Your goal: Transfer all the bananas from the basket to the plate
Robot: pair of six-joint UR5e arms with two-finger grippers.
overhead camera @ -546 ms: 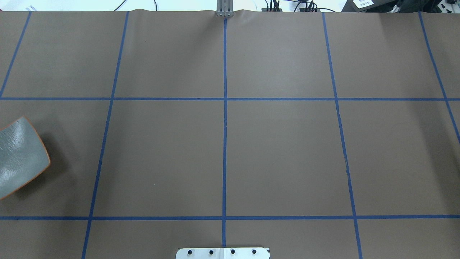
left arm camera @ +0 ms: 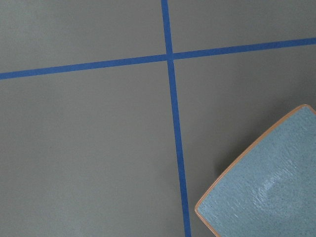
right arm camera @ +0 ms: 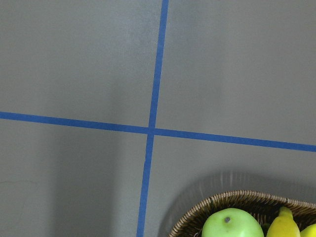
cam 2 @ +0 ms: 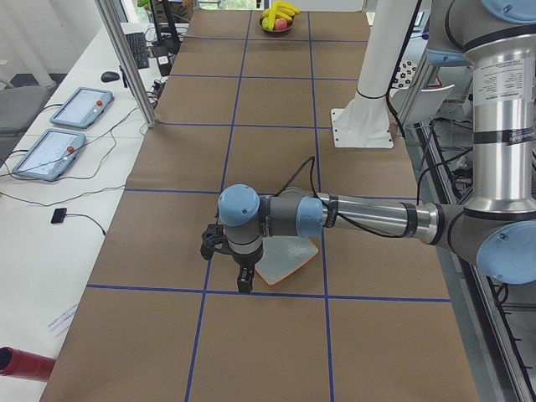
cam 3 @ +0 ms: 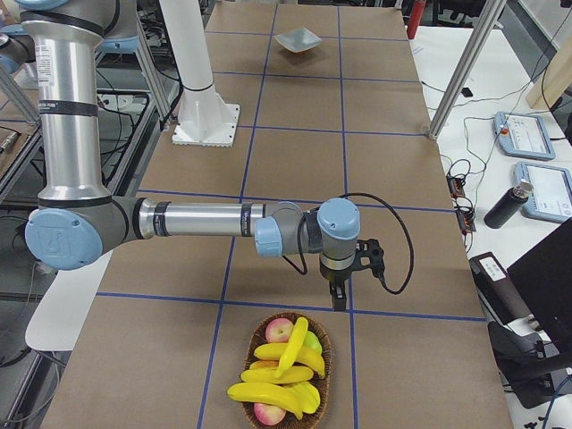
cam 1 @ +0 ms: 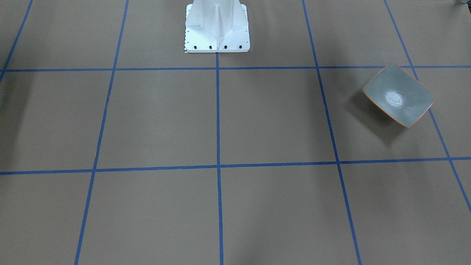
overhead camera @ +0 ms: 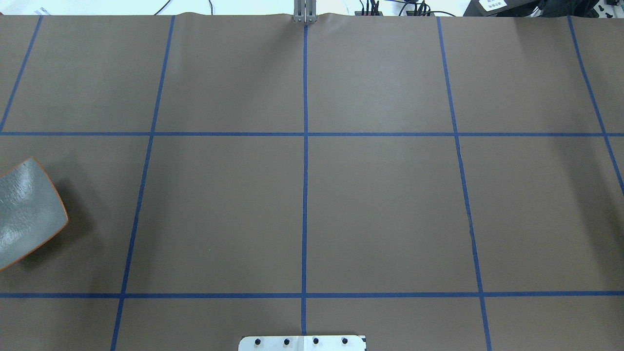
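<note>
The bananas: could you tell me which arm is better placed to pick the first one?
Right. The right gripper hangs just beside the basket holding the bananas; the left gripper is at the plate, at the other end of the table.

Overhead: from behind the white base (overhead camera: 302, 342), looking forward and down, catching the plate (overhead camera: 27, 212) at the left edge. Front-facing: from opposite, steeply down, sharing base and plate. Wrists: close, straight down, left over a plate corner, right over the basket (right arm camera: 232, 196) rim. Sides: farther off, along the table (cam 2: 276, 100) from each end, both taking in plate and basket.
</note>
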